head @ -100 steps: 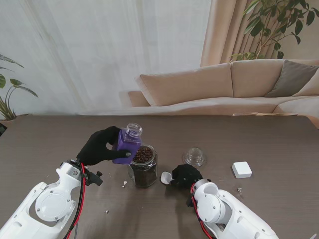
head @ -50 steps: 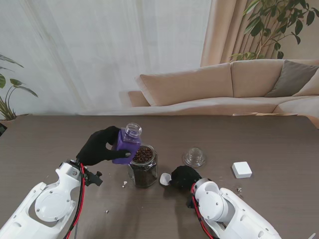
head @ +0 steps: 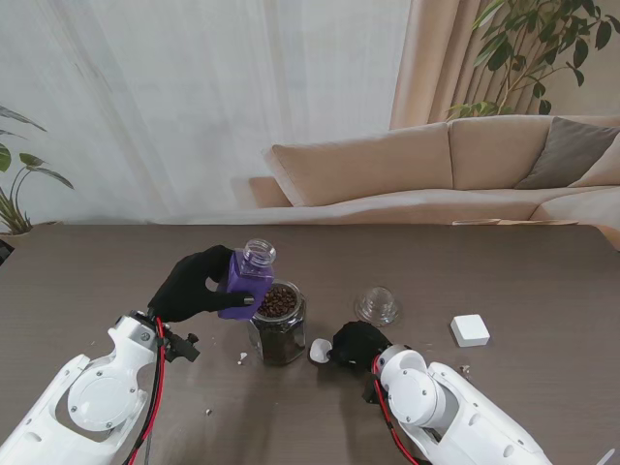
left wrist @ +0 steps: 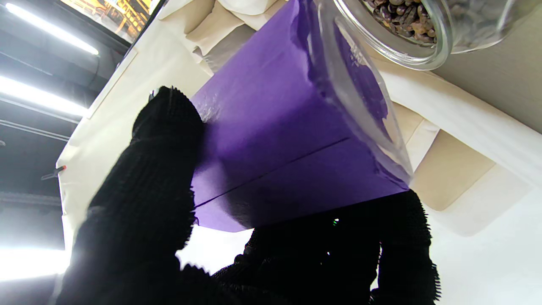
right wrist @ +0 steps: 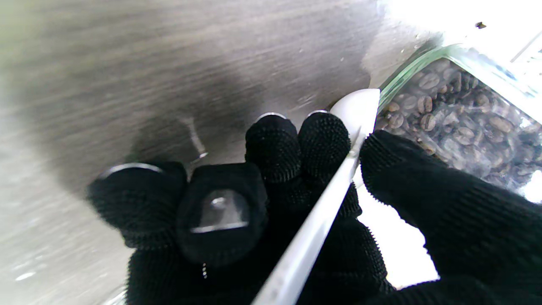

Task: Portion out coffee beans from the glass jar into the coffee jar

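One spoon [head: 319,350] (right robot hand [head: 359,344]) beside glass jar [head: 280,336]

A white spoon [right wrist: 326,203] is being pinched between the right hand [right wrist: 296,220] fingers, its bowl lying just beside the glass jar [right wrist: 457,114] of coffee beans

Dark wood-grain table [head: 542,271] carries a clear glass lid [head: 378,306] near the middle, a little toward the right edge. White square block [head: 470,330] sits farther toward the right edge, well apart from the lid. Small pale crumbs [head: 242,357] lie toward the near edge, left of centre. Past the far edge: beige sofa [head: 436,165] with grey cushion [head: 572,150], white sheer curtain [head: 194,97], leafy plant [head: 528,44] by the far right corner, another plant [head: 15,184] at the far left.
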